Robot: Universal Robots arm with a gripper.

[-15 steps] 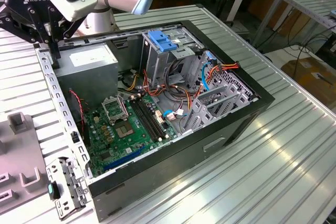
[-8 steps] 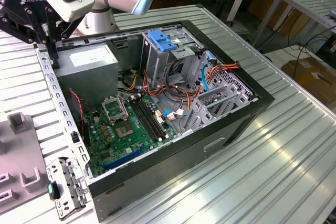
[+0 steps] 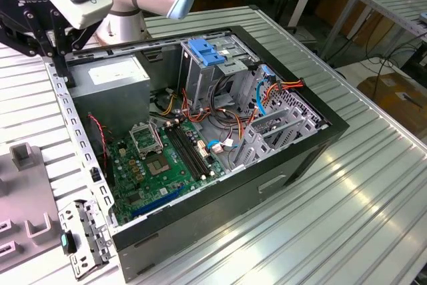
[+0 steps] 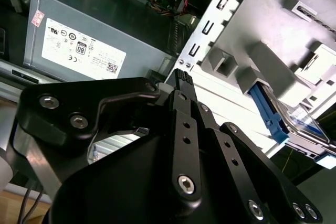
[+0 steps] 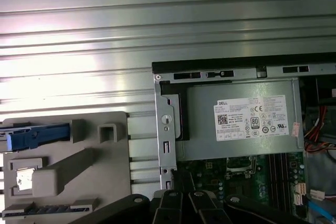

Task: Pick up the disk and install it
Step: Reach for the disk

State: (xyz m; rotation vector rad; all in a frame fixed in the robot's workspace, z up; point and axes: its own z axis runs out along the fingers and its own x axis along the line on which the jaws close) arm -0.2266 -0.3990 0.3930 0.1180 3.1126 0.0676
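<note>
While poised above the perforated silver rim [image 4: 199, 51] of the open black tower computer case [image 3: 220, 211], treat the job as barely begun: judged to be the approach before pickup. The black linkage gripper [image 4: 182, 77] stands fully shut, carrying nothing. Find the flat grey-metal disk with its bright blue carrier frame [image 4: 268, 114] lying in the grey moulded plastic holder [image 5: 113, 182] outside the case, near the gripper but apart from it. To do this well, centre over the blue handle end, square up with the frame's long edge, come down straight, and stay clear of the holder's raised blocks and the case rim. Look to the exterior view for the tall silver drive cage with its light-blue latch [image 3: 207, 51] and the green motherboard [image 3: 167, 158]. Look to both wrist views for the disk in its holder, beside the grey metal box with a white label [image 5: 247, 119].
</note>
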